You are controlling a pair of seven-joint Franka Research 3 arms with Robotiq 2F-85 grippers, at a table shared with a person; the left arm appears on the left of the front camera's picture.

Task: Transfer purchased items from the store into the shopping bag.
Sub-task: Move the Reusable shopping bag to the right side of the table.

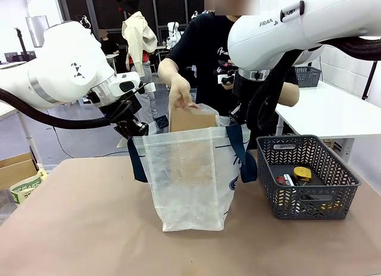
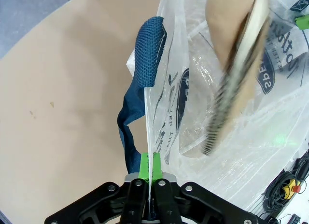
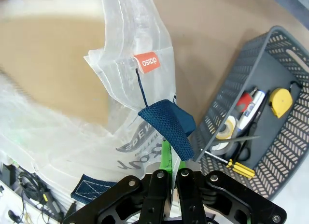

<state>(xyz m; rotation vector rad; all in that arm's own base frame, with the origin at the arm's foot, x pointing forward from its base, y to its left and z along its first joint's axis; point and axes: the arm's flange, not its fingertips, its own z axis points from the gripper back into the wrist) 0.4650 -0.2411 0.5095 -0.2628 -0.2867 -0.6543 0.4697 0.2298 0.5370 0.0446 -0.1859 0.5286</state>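
The left claw (image 2: 149, 167) and right claw (image 3: 172, 165) are both pinched closed.

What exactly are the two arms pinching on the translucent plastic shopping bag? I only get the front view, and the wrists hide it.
Observer: The left jaws are shut on the thin top rim of the translucent whitish plastic shopping bag, right beside its navy blue strap handle, not on it.
Operator: And the right?
Observer: The right jaws are shut on the rim where the other navy strap ends; whether the strap is pinched too, I cannot tell.
Operator: What lies in the dark grey lattice basket besides the yellow tape measure?
Observer: Scissors and a yellow-handled screwdriver.
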